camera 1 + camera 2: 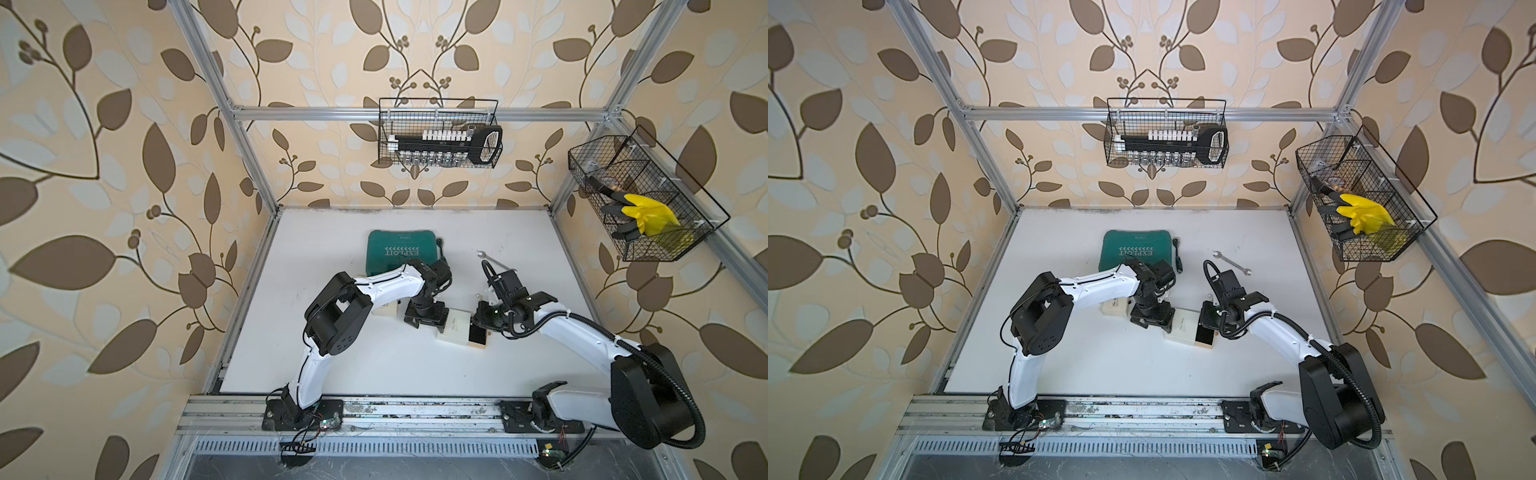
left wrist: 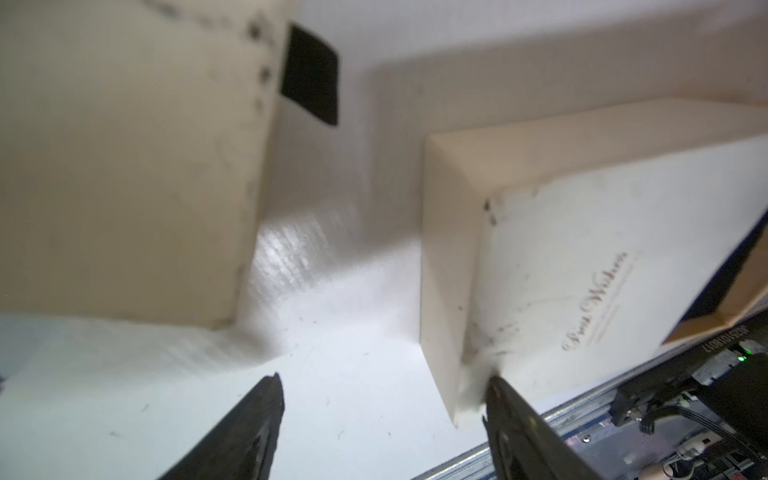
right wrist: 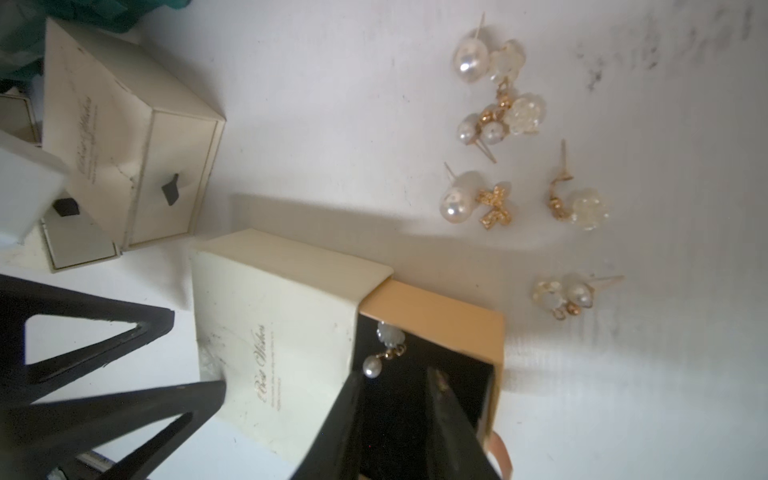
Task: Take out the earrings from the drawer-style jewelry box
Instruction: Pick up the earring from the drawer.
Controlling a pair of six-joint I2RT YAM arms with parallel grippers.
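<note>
The jewelry box [image 1: 455, 328] sits just right of centre in both top views on the white tabletop [image 1: 374, 365], drawer [image 3: 432, 320] slid out. One earring [image 3: 384, 353] lies in the drawer; loose earrings [image 3: 498, 116] lie on the tabletop nearby. Right jaws stand apart inside the drawer, gripping nothing; left jaws are open, one tip touching the box's corner.

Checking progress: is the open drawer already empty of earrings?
No, one pearl earring lies inside the open drawer.
</note>
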